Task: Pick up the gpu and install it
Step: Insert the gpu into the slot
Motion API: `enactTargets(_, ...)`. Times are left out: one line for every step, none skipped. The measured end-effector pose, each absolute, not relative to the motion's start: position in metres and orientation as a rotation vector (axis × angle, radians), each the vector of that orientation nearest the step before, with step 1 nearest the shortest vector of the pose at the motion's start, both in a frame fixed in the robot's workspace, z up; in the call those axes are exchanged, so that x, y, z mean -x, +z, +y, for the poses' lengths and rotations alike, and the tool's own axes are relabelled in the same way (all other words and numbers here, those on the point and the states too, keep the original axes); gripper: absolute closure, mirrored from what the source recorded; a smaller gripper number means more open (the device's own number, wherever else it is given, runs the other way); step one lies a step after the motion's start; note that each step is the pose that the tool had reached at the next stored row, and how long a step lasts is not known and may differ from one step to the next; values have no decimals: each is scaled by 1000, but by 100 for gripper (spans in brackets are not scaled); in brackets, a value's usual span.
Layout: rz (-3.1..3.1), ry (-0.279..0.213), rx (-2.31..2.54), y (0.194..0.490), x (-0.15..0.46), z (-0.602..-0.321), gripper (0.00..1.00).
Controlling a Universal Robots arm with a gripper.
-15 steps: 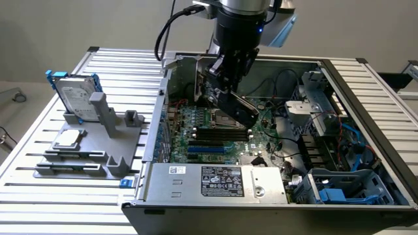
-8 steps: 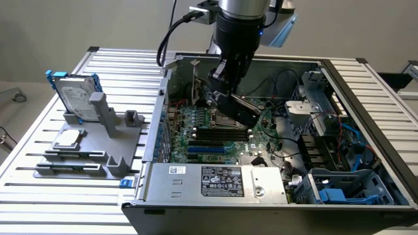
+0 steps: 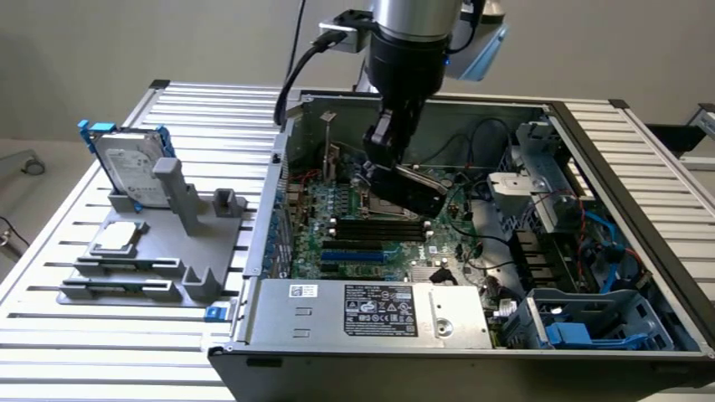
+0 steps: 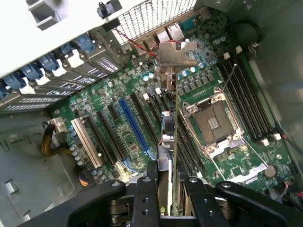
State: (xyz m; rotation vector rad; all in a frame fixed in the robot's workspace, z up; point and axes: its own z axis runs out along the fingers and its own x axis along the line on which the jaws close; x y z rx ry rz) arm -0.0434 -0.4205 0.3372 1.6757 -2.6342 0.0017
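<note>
Fingers (image 3: 378,155) hold gpu (image 3: 411,191) above motherboard (image 3: 348,211) inside case (image 3: 264,239).

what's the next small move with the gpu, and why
Probably lower the gpu a little, keeping it upright: the gripper holds it edge-down above the motherboard's expansion slots, not yet seated.

The arm (image 3: 411,50) was cut off by the upper edge of the exterior view, and the computer case (image 3: 447,373) by the lower edge. The gpu (image 3: 411,191) hid its own lower edge, so contact with the motherboard (image 3: 369,243) could not be told. Print on the power supply label (image 3: 380,308) was too small to read. In the wrist view the gpu stood edge-on, its faces unseen.
</note>
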Motion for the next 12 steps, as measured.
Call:
enactTargets(-2618,2,-1702,336,43,-421,74)
enactTargets(-2602,2,-1725,336,43,-421,74)
enactTargets(-2587,3,-1748,335,43,-421,74)
enactTargets(-2570,3,-1772,334,43,-421,74)
enactTargets(-2554,3,-1795,334,43,-421,74)
enactTargets(-2538,3,-1818,333,43,-421,74)
enactTargets(-2522,4,-1841,333,43,-421,74)
enactTargets(-2505,4,-1863,332,43,-421,74)
enactTargets(-2488,4,-1886,332,43,-421,74)
enactTargets(-2472,3,-1906,331,43,-421,74)
enactTargets(-2457,3,-1924,330,44,-421,74)
enactTargets(-2442,2,-1942,329,43,-421,74)
